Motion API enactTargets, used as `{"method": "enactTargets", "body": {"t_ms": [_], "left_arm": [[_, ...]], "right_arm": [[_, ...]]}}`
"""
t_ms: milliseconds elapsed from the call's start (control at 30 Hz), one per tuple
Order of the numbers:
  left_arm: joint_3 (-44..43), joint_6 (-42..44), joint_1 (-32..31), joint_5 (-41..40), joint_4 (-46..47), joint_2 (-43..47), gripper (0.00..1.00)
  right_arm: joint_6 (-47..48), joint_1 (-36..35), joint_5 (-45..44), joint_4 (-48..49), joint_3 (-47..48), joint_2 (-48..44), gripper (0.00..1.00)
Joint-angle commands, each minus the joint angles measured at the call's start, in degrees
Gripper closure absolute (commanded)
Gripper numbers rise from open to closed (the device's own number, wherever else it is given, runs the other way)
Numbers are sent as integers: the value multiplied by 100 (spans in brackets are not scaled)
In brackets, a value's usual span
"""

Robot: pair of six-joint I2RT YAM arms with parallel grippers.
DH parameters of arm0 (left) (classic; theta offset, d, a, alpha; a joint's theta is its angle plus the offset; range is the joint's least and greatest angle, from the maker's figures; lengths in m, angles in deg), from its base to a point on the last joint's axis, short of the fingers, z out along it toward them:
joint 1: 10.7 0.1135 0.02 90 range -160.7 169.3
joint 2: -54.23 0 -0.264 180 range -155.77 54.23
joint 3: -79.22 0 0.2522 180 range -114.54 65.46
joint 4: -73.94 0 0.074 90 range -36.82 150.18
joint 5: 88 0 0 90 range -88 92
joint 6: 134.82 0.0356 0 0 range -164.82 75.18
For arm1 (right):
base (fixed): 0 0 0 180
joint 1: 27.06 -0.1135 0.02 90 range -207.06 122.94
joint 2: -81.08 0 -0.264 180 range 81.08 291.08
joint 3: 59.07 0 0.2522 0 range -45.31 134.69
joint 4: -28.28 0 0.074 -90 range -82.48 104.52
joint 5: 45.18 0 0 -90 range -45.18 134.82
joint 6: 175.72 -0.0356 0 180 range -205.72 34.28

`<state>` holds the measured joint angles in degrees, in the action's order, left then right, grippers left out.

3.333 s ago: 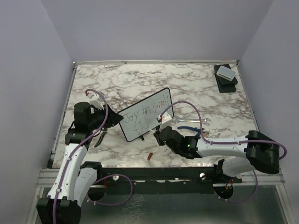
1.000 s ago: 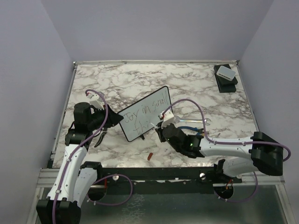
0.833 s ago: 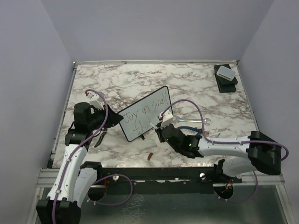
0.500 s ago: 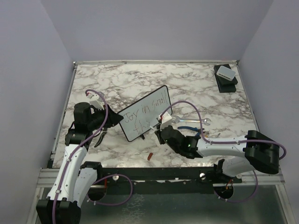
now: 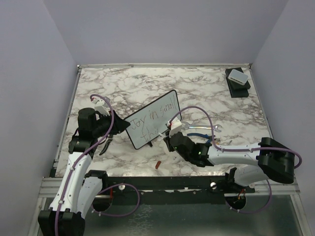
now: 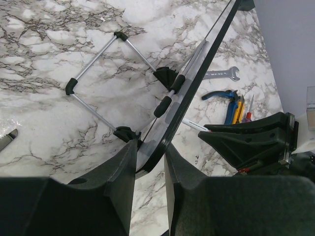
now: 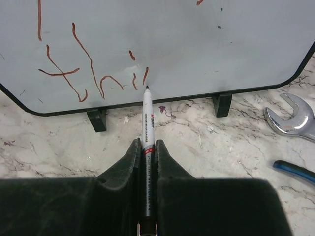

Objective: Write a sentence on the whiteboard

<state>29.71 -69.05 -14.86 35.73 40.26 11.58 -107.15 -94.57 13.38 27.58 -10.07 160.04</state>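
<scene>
The whiteboard [image 5: 152, 120] stands tilted on its two black feet at the table's middle left. My left gripper [image 6: 150, 162] is shut on its upper left corner, one finger on each face. The sentence [image 5: 153, 116] reads "Joy in small", with "thi" and one short stroke [image 7: 74, 73] below it in reddish-brown ink. My right gripper [image 7: 146, 145] is shut on a white marker [image 7: 147, 115]. The marker points up, and its tip touches the board just above the bottom frame, right under the last stroke. In the top view this gripper [image 5: 170, 139] sits in front of the board's lower right part.
A wrench [image 7: 290, 120] and blue-handled pliers [image 6: 221, 94] lie right of the board, close to my right arm. A small red cap [image 5: 158, 164] rests near the front edge. The board's wire stand [image 6: 98, 93] spreads behind it. A black box with a white device [image 5: 237, 78] sits back right.
The second line has grown from "th" to "thi" plus a stroke. My right gripper shifted slightly right along that line with the marker. My left arm has not moved.
</scene>
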Motion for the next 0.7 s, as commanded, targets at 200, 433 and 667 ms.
{"method": "enactTargets", "body": {"t_ms": [200, 433, 667], "left_arm": [[33, -3, -41, -47, -91, 93, 71], [34, -10, -45, -43, -87, 96, 71], [33, -10, -50, -54, -87, 96, 71]], "right_arm": [[467, 60, -352, 297, 331, -128, 99], [533, 129, -517, 277, 302, -281, 99], [392, 228, -427, 200, 216, -244, 99]]}}
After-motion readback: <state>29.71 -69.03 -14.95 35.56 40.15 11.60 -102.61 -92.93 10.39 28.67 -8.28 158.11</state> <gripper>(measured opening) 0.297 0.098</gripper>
